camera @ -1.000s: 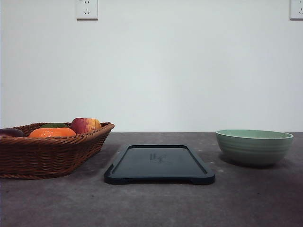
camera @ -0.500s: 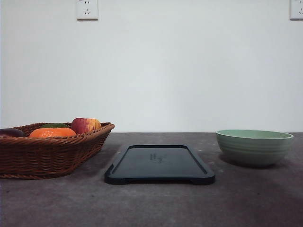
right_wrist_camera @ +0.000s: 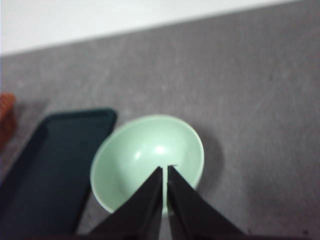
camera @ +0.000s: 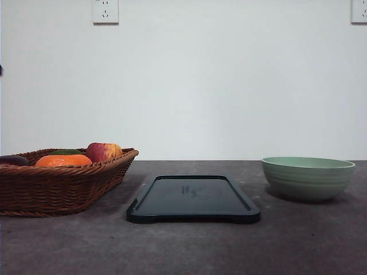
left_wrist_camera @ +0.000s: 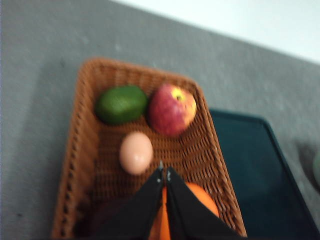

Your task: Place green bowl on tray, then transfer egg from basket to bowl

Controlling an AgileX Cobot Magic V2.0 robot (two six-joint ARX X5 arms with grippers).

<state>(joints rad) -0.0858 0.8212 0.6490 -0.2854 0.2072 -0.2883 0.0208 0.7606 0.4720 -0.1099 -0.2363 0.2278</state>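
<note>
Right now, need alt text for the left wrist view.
The shut left claw hangs over the basket holding an egg, red apple, green avocado and orange; the dark tray lies beside it.

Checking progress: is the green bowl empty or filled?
Empty: the green bowl shows a bare interior, and the egg lies in the basket.

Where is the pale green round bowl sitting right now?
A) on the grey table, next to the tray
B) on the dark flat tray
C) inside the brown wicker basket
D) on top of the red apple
A: in the front view the pale green round ceramic bowl stands on the grey table, apart from the dark rectangular plastic tray, which lies bare between it and the brown woven wicker basket.
</note>
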